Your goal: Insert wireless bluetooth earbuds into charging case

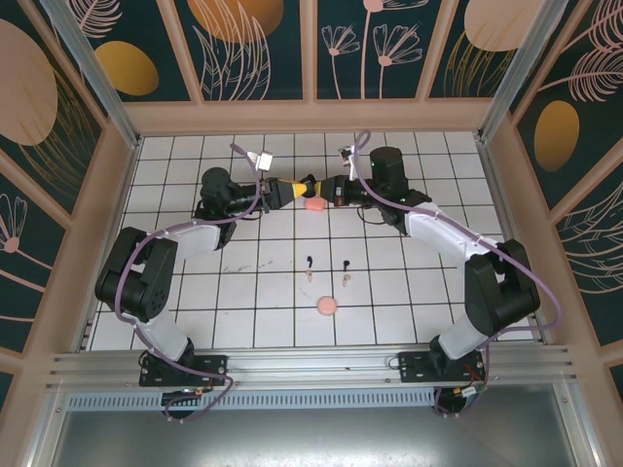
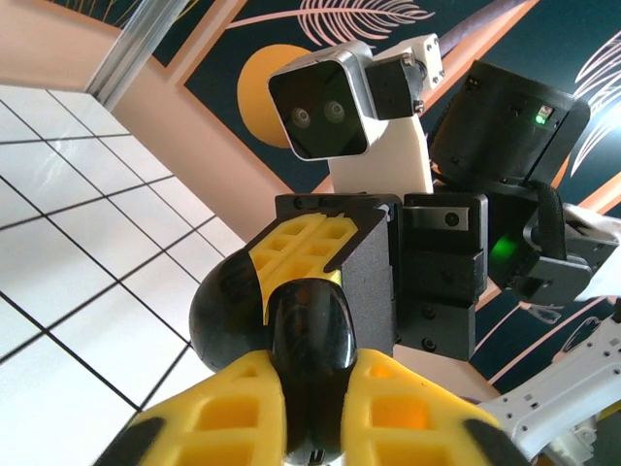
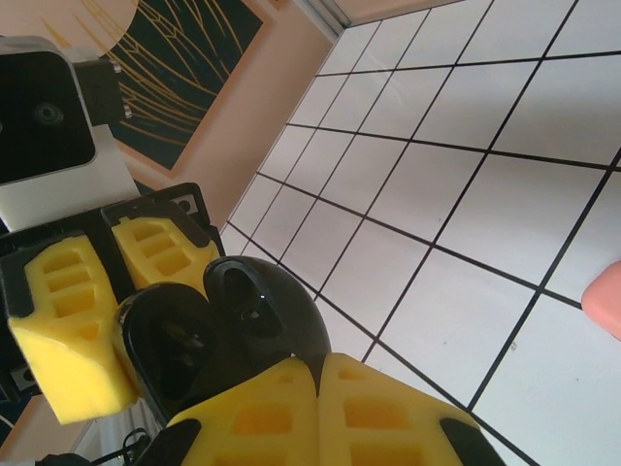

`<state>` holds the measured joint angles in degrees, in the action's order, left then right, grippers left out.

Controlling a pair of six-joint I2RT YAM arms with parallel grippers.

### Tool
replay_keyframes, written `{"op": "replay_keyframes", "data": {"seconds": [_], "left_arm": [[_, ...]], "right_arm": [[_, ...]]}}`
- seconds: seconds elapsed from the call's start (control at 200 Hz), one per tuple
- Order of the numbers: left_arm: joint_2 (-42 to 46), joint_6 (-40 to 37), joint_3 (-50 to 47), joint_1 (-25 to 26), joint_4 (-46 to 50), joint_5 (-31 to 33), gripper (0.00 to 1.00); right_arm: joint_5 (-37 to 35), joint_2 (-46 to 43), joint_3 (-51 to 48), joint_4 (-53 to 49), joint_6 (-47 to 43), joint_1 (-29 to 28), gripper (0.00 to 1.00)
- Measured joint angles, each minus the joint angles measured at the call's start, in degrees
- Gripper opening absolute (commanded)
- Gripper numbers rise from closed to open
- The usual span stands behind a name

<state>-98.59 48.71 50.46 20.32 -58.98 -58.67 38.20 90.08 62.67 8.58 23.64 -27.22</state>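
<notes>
A glossy black charging case hangs open above the far tiles, held between both grippers. My left gripper is shut on its base; in the top view that gripper comes in from the left. My right gripper is shut on the edge of the raised lid, reaching in from the right. The base's dark cavities face the right wrist camera. Two black earbuds lie on the middle tiles. Two pinkish buds lie just nearer.
A pink rounded case sits on the tiles right under the grippers, its edge also seen from the right wrist. Another pink case lies nearer the front. Wooden walls ring the white tiled floor.
</notes>
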Motion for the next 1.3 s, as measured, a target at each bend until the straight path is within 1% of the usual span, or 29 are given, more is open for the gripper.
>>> {"op": "replay_keyframes", "data": {"seconds": [0.03, 0.08, 0.195, 0.295, 0.345, 0.39, 0.455, 0.465, 0.515, 0.631, 0.716, 0.836, 0.941, 1.066, 1.301], "left_arm": [[0.1, -0.5, 0.1, 0.1, 0.8, 0.2, 0.41], [0.3, -2.1, 0.3, 0.4, 2.4, 0.3, 0.48], [1.5, -6.0, 1.4, 0.9, 8.5, 0.9, 0.61], [3.2, -11.0, 3.4, 0.8, 15.6, 1.1, 0.69], [4.1, -14.6, 5.0, 0.6, 20.2, 1.2, 0.72], [4.8, -17.0, 6.7, 0.3, 24.0, 1.5, 0.74], [5.6, -19.8, 8.1, 0.2, 27.1, 1.8, 0.77], [5.8, -21.5, 8.5, 0.1, 28.7, 1.8, 0.77], [6.1, -24.8, 10.8, -0.1, 34.9, 1.9, 0.79], [6.1, -33.9, 16.1, -0.3, 47.5, 2.2, 0.80], [6.1, -39.4, 19.1, -0.5, 55.5, 2.1, 0.80], [5.5, -45.9, 22.7, -0.8, 64.8, 2.1, 0.76], [4.2, -49.8, 24.7, -1.1, 70.3, 2.1, 0.72], [2.0, -53.3, 26.3, -1.3, 75.8, 1.4, 0.68], [-3.8, -58.2, 30.4, -1.2, 83.9, -1.4, 0.66]], "right_arm": [[0.0, 0.0, 0.1, -0.2, -0.2, -0.1, 0.00], [-0.6, 0.0, 0.7, -1.3, -0.6, -0.3, 0.00], [-2.4, 0.0, 3.1, -5.0, -2.4, -0.3, 0.00], [-4.5, 0.1, 6.3, -9.6, -5.5, -0.1, 0.00], [-5.4, 0.1, 7.7, -11.8, -7.0, 0.1, 0.00], [-5.9, 0.1, 8.4, -13.1, -8.0, 0.4, 0.00], [-6.6, 0.1, 8.9, -14.6, -9.1, 0.7, 0.00], [-6.8, 0.2, 9.2, -15.1, -9.8, 0.8, 0.00], [-7.3, 1.5, 11.7, -19.2, -12.1, 1.1, 0.00], [-8.9, 5.5, 18.1, -24.7, -18.1, 1.7, 0.00], [-10.2, 7.0, 20.6, -28.3, -22.6, 1.7, 0.00], [-13.1, 8.4, 23.0, -33.4, -28.7, 1.0, 0.00], [-14.6, 8.9, 23.3, -36.6, -32.3, 0.3, 0.00], [-14.8, 9.0, 23.3, -39.0, -34.8, -0.1, 0.00], [-14.6, 9.0, 23.2, -40.7, -36.9, -1.6, 0.00]]}}
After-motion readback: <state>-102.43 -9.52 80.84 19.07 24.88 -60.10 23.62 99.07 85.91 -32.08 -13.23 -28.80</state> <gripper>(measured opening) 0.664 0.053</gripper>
